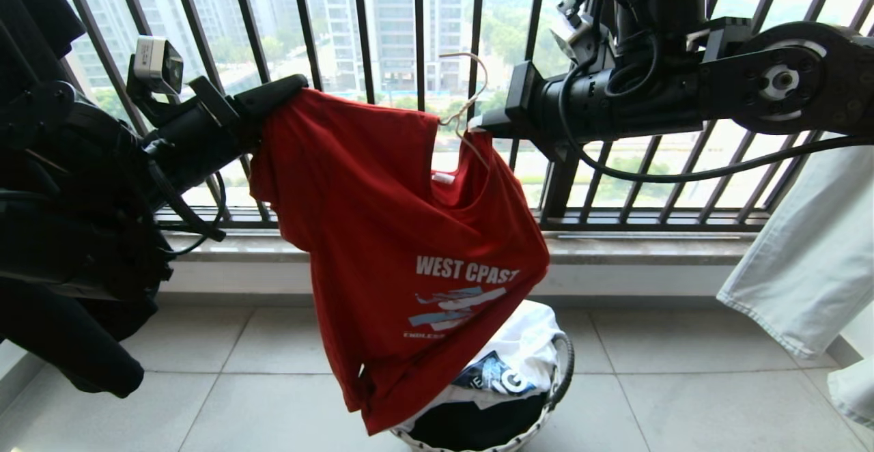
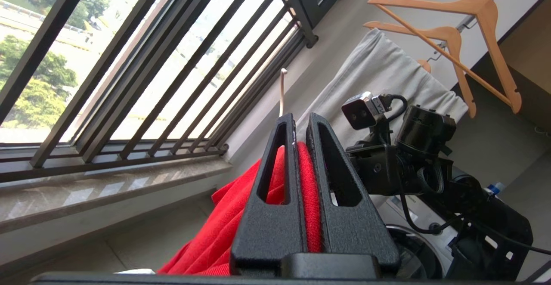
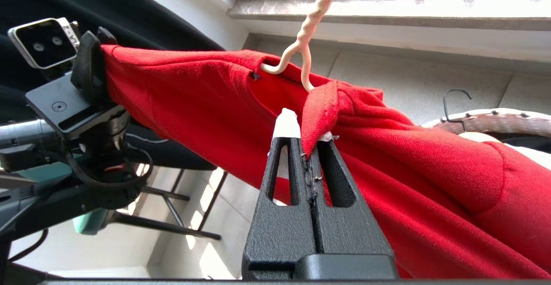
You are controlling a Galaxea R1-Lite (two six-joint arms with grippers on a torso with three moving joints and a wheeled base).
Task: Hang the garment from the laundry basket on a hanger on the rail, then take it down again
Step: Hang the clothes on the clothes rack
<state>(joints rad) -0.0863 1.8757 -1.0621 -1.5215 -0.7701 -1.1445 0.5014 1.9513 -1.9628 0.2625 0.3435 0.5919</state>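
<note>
- Dark metal window bars (image 1: 418, 35) stand upright across the far side, with daylight coming through them.
- Beyond the bars stand tall pale tower blocks (image 1: 392, 15) and green trees (image 2: 38, 87).
- A grey stone sill (image 1: 614, 247) runs below the bars, above a white wall strip (image 1: 225, 278).
- The floor (image 1: 683, 384) is laid with large pale tiles with thin grout lines.
- Pale cloth (image 1: 806, 261) hangs at the right.
- Two tan wooden hangers (image 2: 469, 31) hang on a rail, seen in the left wrist view, above grey cloth (image 2: 379, 74).
</note>
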